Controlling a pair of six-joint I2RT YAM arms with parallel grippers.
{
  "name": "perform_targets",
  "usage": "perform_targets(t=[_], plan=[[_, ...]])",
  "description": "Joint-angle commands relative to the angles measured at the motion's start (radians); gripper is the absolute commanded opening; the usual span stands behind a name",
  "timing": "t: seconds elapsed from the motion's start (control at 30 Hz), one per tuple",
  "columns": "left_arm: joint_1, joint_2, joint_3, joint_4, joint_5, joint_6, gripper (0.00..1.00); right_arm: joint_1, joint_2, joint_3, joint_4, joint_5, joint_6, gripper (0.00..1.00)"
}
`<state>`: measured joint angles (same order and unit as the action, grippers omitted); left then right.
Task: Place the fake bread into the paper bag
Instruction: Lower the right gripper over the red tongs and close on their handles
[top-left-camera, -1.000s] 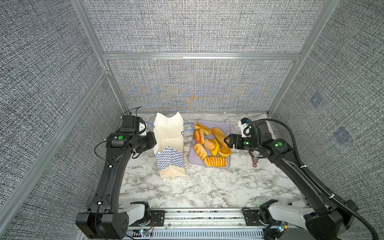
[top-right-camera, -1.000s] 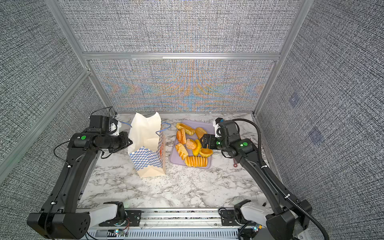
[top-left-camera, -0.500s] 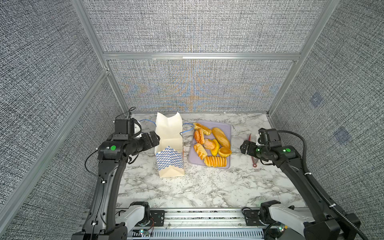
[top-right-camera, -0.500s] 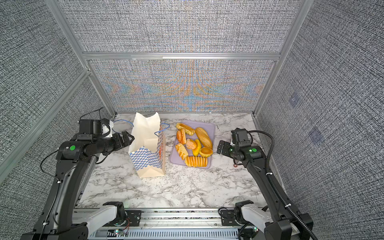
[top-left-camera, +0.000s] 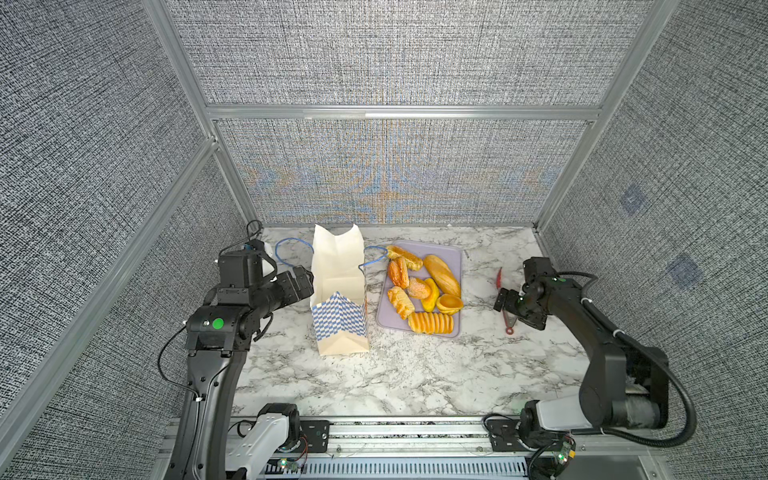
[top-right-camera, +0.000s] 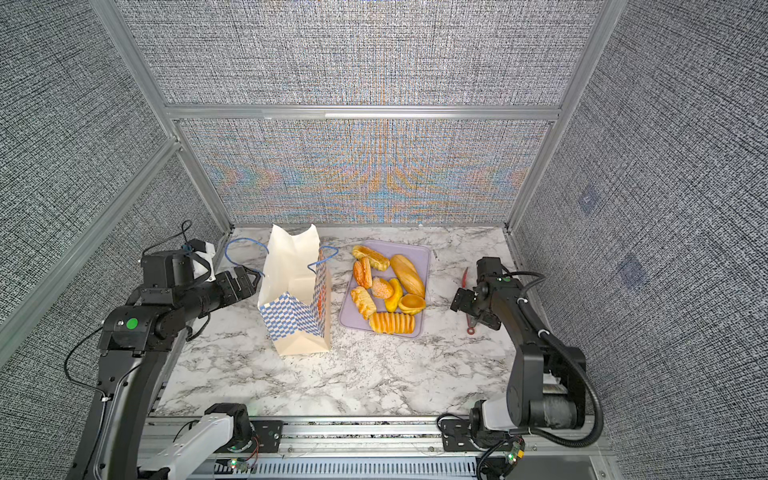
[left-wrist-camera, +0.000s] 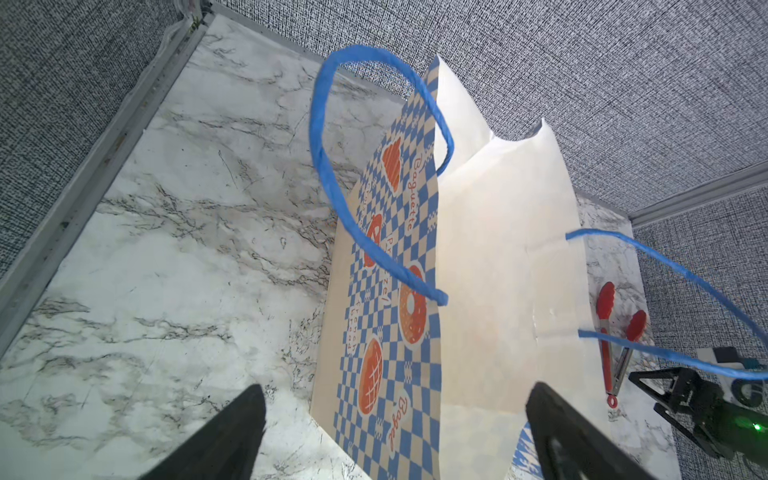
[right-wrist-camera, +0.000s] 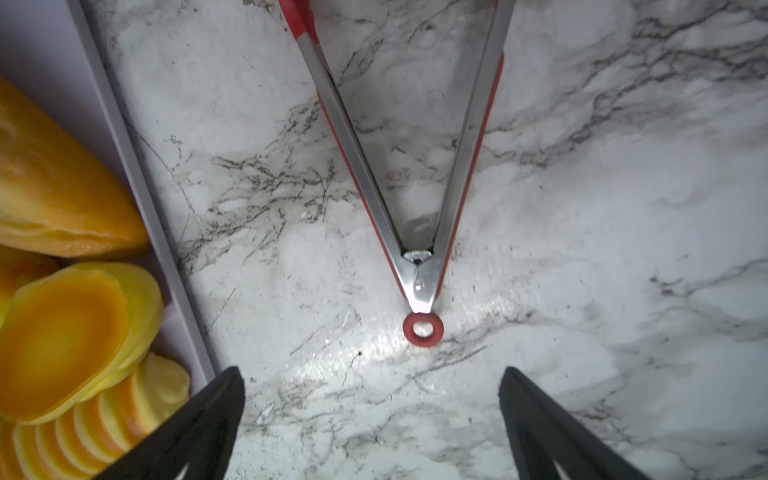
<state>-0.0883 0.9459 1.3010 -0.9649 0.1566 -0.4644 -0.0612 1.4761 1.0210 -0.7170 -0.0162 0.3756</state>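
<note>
Both spread empty: left tool (left-wrist-camera: 395, 395) seemingly released paper bag (top-left-camera: 338, 270), right tool (right-wrist-camera: 370, 382) reached tongs (right-wrist-camera: 419, 266).

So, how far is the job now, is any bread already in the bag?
Done: the paper bag stands open and upright. In hand: nothing; the left hand is open beside the bag, the right hand open above the red tongs. To do: all the fake bread lies on the tray; none shows in the bag.
</note>
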Motion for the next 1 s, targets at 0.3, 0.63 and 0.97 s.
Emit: perform_targets(t=[0.3, 0.63, 0.97], plan=[[-0.001, -0.056, -0.095, 0.126, 0.033, -0.026, 0.98, -0.042, 0.214, 0.096, 0.023, 0.067, -0.081, 0.93], [-0.001, -0.065, -0.144, 0.181, 0.06, -0.046, 0.98, -0.042, 0.348, 0.188, 0.003, 0.129, -0.111, 0.9], [-0.001, -0.065, -0.155, 0.193, 0.057, -0.046, 0.98, -0.04, 0.413, 0.24, -0.004, 0.16, -0.124, 0.88]])
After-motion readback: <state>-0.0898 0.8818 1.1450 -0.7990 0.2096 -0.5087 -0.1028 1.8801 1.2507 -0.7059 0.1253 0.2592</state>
